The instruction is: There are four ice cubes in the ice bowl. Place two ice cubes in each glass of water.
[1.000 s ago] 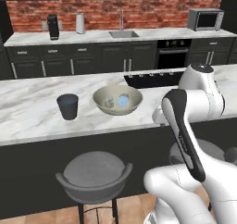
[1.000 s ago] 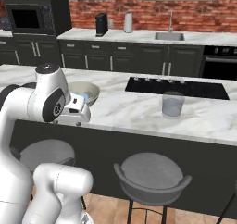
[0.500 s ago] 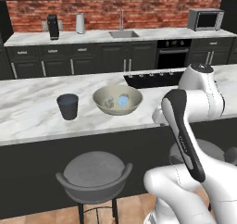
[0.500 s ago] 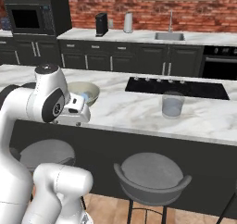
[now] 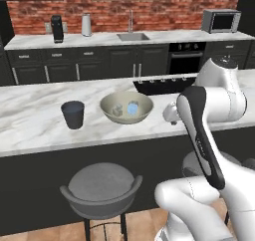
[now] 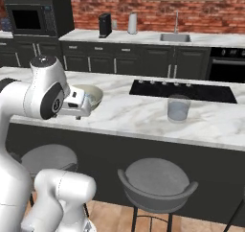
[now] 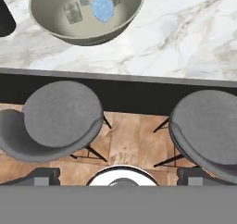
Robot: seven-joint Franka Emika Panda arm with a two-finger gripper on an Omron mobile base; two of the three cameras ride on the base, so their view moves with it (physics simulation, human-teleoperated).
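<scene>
The gripper (image 6: 86, 101), wide open and empty, hangs beside the bowl (image 5: 126, 107) holding the ice cubes (image 7: 74, 11); such tiny cubes could slip from the fingers during pickup.

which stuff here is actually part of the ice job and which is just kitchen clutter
Part of the job:
- ice bowl on the island counter
- ice cubes lying in the bowl
- dark glass beside the bowl
- clear glass farther along the counter
- gripper, open

Just around:
- two stools
- microwave
- sink
- cooktop
</scene>
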